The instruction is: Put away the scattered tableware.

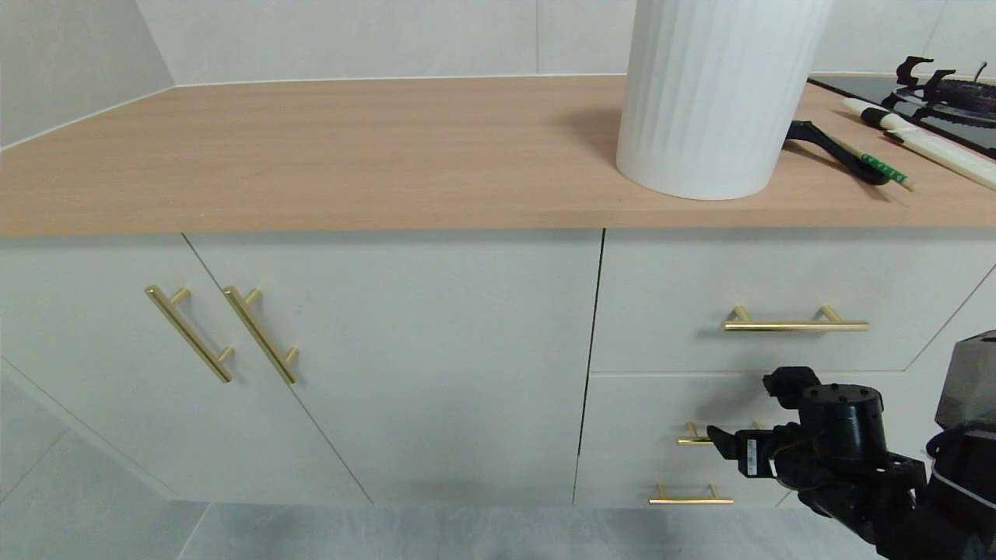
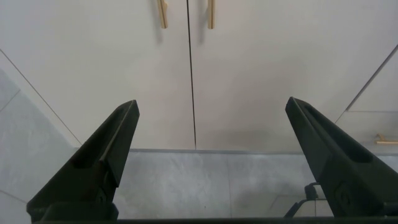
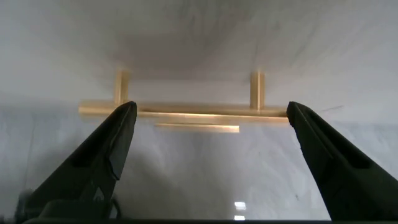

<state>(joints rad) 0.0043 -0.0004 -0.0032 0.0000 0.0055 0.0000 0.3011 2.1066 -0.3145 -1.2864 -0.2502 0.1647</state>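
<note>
Scattered tableware lies at the right end of the wooden counter (image 1: 311,155): a black-handled utensil (image 1: 836,152), a chopstick with a green band (image 1: 883,167) and a long cream utensil (image 1: 934,144). A tall white ribbed container (image 1: 712,93) stands beside them. My right gripper (image 1: 751,412) is low in front of the drawers, open, at the middle drawer's gold handle (image 1: 692,440). In the right wrist view the right gripper (image 3: 208,115) has that handle (image 3: 186,112) running between its spread fingers. My left gripper (image 2: 211,112) is open and holds nothing, facing the cabinet doors (image 2: 249,74).
A gold handle (image 1: 795,325) sits on the top drawer and another (image 1: 691,499) on the bottom one. Two slanted gold handles (image 1: 189,333) (image 1: 261,334) mark the left cabinet doors. A black stove (image 1: 945,97) is at the counter's far right. Grey floor tiles (image 2: 199,180) lie below.
</note>
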